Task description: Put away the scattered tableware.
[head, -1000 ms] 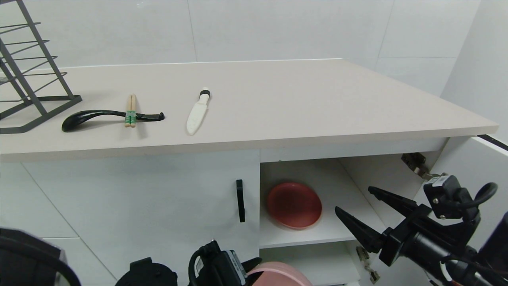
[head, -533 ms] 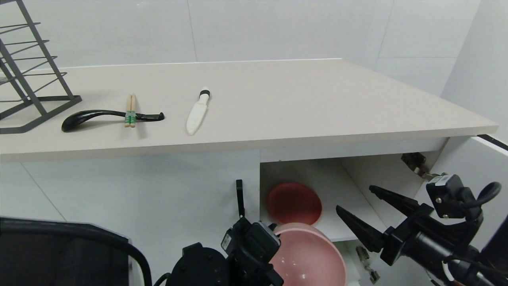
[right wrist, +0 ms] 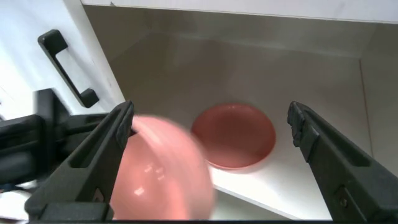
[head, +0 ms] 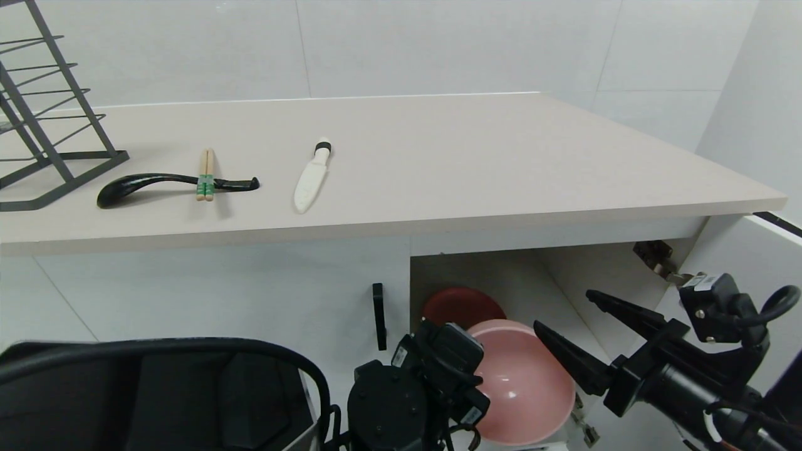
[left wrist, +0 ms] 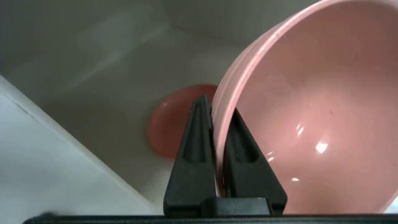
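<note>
A pink bowl (head: 526, 382) hangs tilted in front of the open cabinet's shelf, partly covering a red plate (head: 460, 302) that lies on the shelf. My left gripper (left wrist: 216, 134) is shut on the bowl's (left wrist: 311, 124) rim, one finger inside and one outside. The red plate (left wrist: 169, 127) lies beyond the fingers. My right gripper (head: 562, 309) is open just right of the bowl, with nothing between its fingers. From the right wrist, the right gripper (right wrist: 210, 111) frames the pink bowl (right wrist: 165, 171) and red plate (right wrist: 239, 134).
On the counter lie a black ladle (head: 156, 183), a pair of chopsticks (head: 205, 172) across its handle, and a white knife (head: 312, 178). A dark wire rack (head: 37, 113) stands far left. The closed door's black handle (head: 378, 316) is left of the bowl; the open door (head: 752, 250) is at right.
My left arm has risen from the bottom of the view and carried the pink bowl up and to the right, in front of the red plate. The right gripper has barely moved.
</note>
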{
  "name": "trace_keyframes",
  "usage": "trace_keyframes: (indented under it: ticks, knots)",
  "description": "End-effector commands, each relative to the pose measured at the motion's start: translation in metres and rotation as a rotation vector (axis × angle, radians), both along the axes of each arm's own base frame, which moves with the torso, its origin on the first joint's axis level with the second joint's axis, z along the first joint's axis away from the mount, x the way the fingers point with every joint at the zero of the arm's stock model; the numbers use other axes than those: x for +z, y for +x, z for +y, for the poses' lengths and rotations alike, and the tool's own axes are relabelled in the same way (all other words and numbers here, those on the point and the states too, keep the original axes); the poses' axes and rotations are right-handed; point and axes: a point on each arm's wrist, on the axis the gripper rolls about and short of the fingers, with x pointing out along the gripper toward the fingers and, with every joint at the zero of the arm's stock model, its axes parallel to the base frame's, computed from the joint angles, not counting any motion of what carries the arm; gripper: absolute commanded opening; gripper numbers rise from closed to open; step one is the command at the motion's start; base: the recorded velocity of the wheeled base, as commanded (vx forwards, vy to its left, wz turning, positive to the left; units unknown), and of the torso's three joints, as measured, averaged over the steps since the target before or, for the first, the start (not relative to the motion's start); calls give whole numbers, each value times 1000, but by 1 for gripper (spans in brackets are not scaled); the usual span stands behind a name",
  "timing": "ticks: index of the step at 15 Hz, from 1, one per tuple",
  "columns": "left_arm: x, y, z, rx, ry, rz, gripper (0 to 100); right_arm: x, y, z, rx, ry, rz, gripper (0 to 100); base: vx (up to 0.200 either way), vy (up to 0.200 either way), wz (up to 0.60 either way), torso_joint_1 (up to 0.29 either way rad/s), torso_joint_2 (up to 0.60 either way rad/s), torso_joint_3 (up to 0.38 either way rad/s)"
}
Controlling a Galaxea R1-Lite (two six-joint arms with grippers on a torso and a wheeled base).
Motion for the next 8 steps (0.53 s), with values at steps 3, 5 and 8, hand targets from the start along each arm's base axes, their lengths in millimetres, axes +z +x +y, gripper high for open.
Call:
trace_keyframes:
  ticks: [3,5,8]
  knots:
    - [4,21,-7,79,-50,-30,0,-1,0,0,0,-1,2,100,0,0,0,0,0,0]
    - [8,26,-9,102,-73,-42,0,-1,1,0,-1,-2,4,100,0,0,0,0,0,0]
    - [12,28,-11,102,-95,-47,0,-11,10,-5,-52,-31,47,100,0,0,0,0,0,0]
